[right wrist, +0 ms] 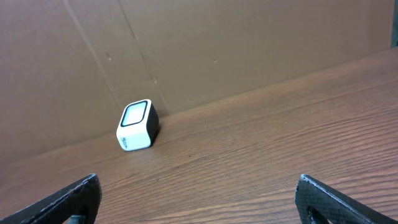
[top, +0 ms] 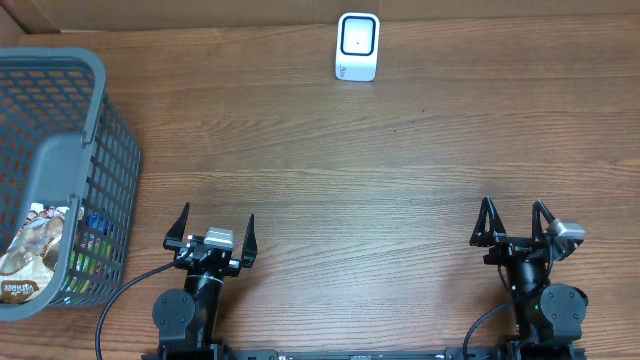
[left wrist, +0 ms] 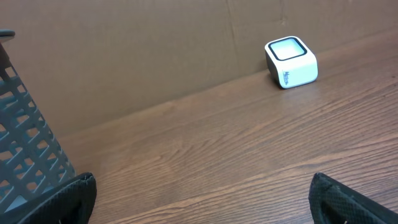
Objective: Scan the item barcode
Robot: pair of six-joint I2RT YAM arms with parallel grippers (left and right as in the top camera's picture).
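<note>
A small white barcode scanner [top: 357, 46] with a pale, dark-rimmed window stands at the far middle of the wooden table; it also shows as the white box [left wrist: 291, 62] in the left wrist view and the scanner [right wrist: 136, 125] in the right wrist view. Packaged items [top: 35, 255] lie in the grey basket [top: 85, 130] at the left edge. My left gripper [top: 212, 228] rests near the front left, open and holding nothing. My right gripper [top: 514, 219] stands at the front right, open too, with only bare wood between its fingers.
A brown cardboard wall [left wrist: 155, 50] runs along the table's far edge behind the scanner. The basket's grey mesh side [left wrist: 25, 149] is close to the left of my left gripper.
</note>
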